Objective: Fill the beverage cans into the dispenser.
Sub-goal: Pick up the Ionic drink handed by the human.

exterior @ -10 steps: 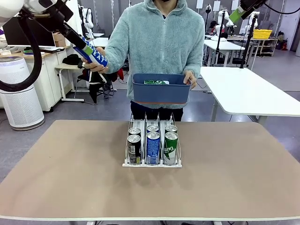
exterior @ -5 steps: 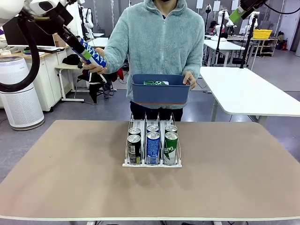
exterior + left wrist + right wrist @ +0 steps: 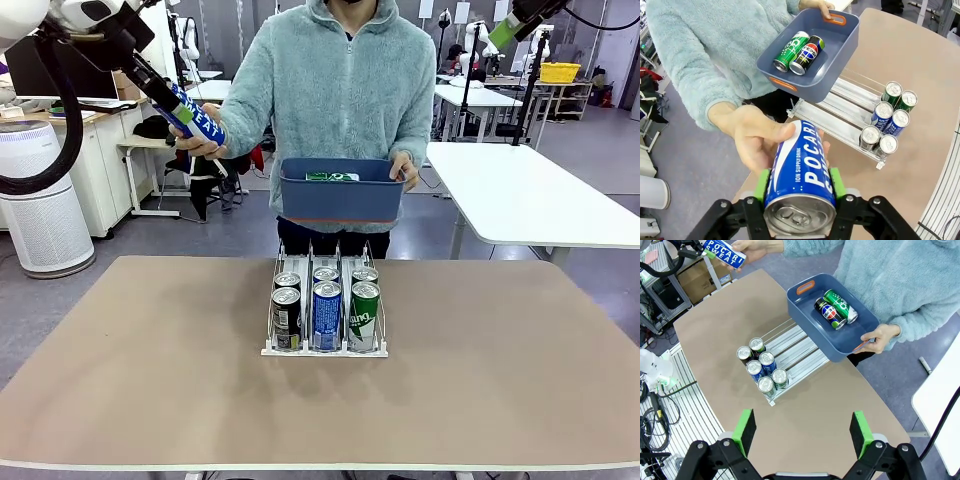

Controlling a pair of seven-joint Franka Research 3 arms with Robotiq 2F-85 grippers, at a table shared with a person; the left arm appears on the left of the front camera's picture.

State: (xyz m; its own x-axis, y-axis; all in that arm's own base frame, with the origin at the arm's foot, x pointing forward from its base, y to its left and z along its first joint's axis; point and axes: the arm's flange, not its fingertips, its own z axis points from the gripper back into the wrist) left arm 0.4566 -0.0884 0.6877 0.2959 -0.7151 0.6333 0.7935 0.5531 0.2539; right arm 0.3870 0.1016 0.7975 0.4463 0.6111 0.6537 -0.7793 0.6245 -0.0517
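Left gripper (image 3: 180, 104) hangs high beyond the table's (image 3: 150, 380) far left corner in the front view, its pads clamped on a tilted blue can (image 3: 208, 122) that a person's hand (image 3: 200, 143) also grasps from below. The person's other hand holds a blue bin (image 3: 343, 200) above the far edge. The dispenser (image 3: 325, 351) stands mid-table with six cans (image 3: 327, 310) in two rows at its near lip. The right gripper (image 3: 510, 27) sits in the top right corner, partly cut off, so its opening is hard to judge there.

The left wrist view looks down the blue can's silver top, a green pad pressed on each side. It shows the bin's inside too: a green can (image 3: 791, 50) and a black Pepsi can (image 3: 807, 54) lying side by side.

The right wrist view settles the other gripper — fingers spread wide above the table, nothing between them. From overhead the dispenser's far halves are bare lanes, and the blue can is clipped by the top left edge.
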